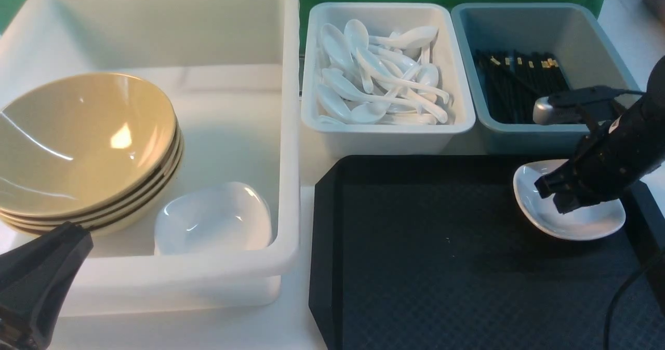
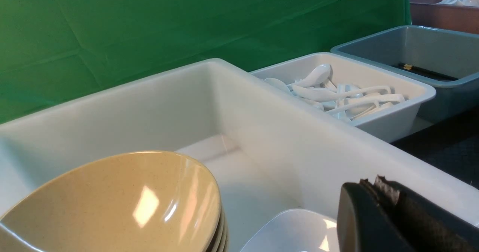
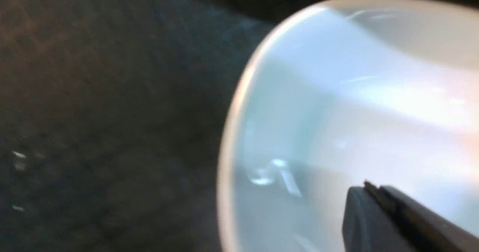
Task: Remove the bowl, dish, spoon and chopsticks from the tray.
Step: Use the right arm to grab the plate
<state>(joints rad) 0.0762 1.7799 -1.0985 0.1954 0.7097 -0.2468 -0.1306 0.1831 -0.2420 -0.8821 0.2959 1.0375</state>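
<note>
The white dish (image 1: 587, 223) lies in the far right corner of the tray (image 1: 441, 267), directly under the right pincer (image 1: 552, 197), which is clenched on nothing.

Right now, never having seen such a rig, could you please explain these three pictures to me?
This is a two-armed robot. The wide picture looks forward from between its arms; the other two come from its wrist cameras. Its left end effector is shut and empty beside the big white plastic tub of stacked glossy tan bowls. Its right end effector, also shut, sits at the small glossy white dish on the flat black plastic tray; whether it pinches the dish is unclear. Beyond lie sorted white soup spoons and black chopsticks.
</note>
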